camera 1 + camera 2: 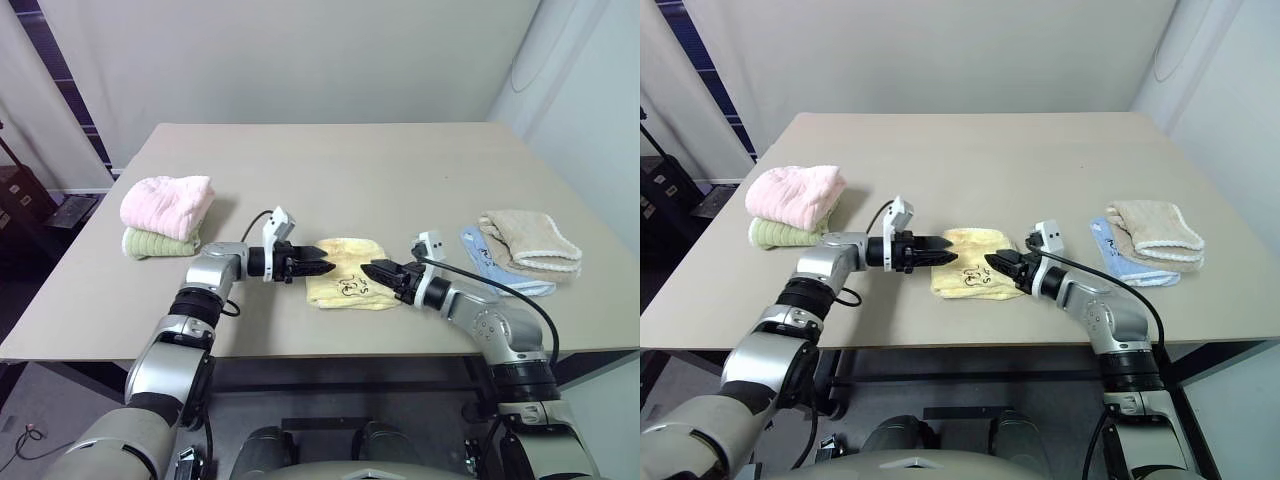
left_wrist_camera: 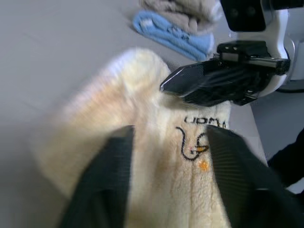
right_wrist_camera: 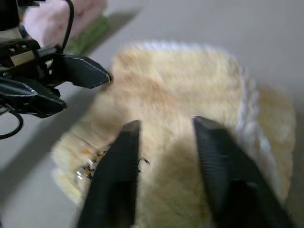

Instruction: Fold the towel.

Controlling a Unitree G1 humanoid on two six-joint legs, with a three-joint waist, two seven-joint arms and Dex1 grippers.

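The towel (image 1: pixel 345 272) is a pale yellow, fluffy, folded bundle lying near the table's front edge, with a small embroidered figure (image 2: pixel 192 147) on top. My left gripper (image 1: pixel 328 262) reaches in level from the left, its tips over the towel's left edge. In the left wrist view its fingers (image 2: pixel 102 185) stand apart over the cloth, open, pinching nothing. My right gripper (image 1: pixel 368 270) comes in from the right at the towel's right edge. Its fingers (image 3: pixel 218 171) are spread above the towel (image 3: pixel 190 99), open. The two grippers face each other across the bundle, tips close together.
On the beige table (image 1: pixel 330 170), a pink folded towel (image 1: pixel 167 203) sits on a green one (image 1: pixel 160 243) at the left. A beige folded towel (image 1: pixel 530 243) rests on a blue cloth (image 1: pixel 500 268) at the right. The table's front edge runs just below the grippers.
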